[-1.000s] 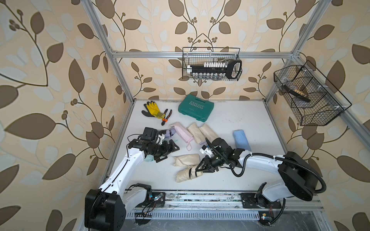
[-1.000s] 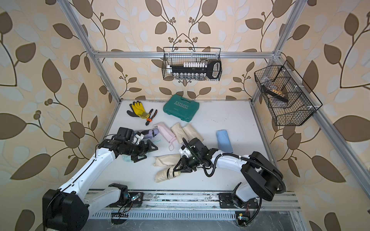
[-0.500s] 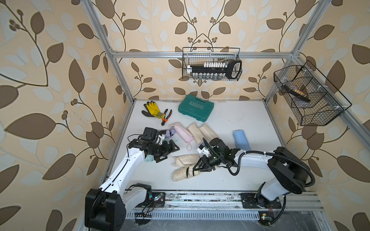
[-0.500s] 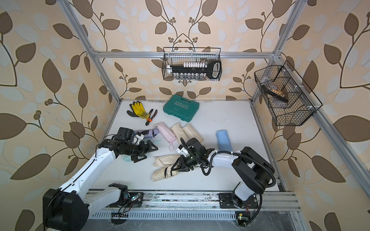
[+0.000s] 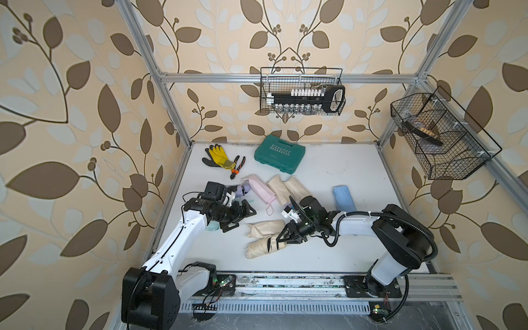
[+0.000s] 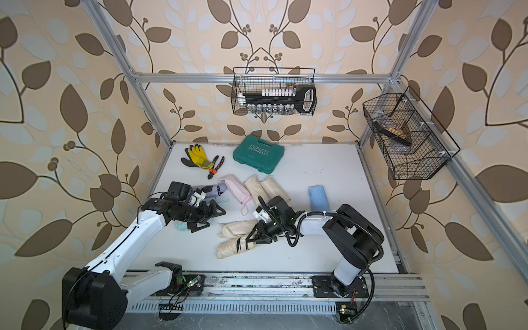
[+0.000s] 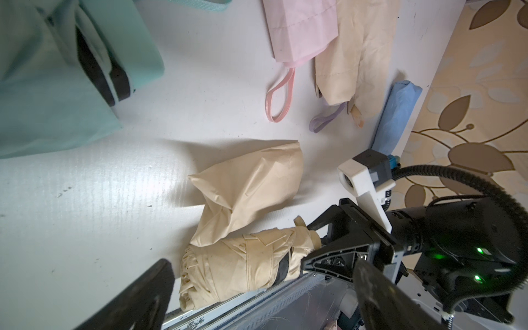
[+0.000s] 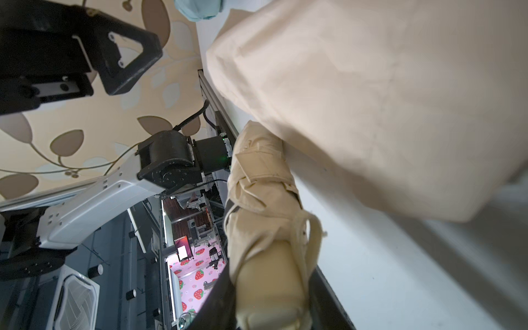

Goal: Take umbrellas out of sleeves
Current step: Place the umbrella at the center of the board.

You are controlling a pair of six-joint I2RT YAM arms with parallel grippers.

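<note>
A cream umbrella (image 5: 263, 247) (image 6: 233, 247) lies bare near the table's front edge, beside its limp cream sleeve (image 5: 264, 227) (image 7: 251, 188). My right gripper (image 5: 281, 238) (image 8: 271, 300) is shut on the cream umbrella's stubby handle. Both fingers press its sides in the right wrist view. My left gripper (image 5: 240, 218) (image 7: 263, 303) hangs open and empty to the left, above a mint umbrella (image 5: 213, 226) (image 7: 57, 85). Behind lie a lilac umbrella (image 5: 241, 190), a pink sleeved one (image 5: 258, 187), two cream ones (image 5: 285, 185) and a blue one (image 5: 344, 197).
A green plastic case (image 5: 279, 153), yellow-black gloves (image 5: 217, 155) and pliers (image 5: 238, 167) lie at the back. Wire baskets hang on the back wall (image 5: 303, 91) and the right wall (image 5: 440, 134). The metal rail (image 5: 285, 281) runs just in front of the cream umbrella.
My right gripper has slid a little to the left with the cream umbrella in it, drawing it along the front edge. The left arm has stayed put.
</note>
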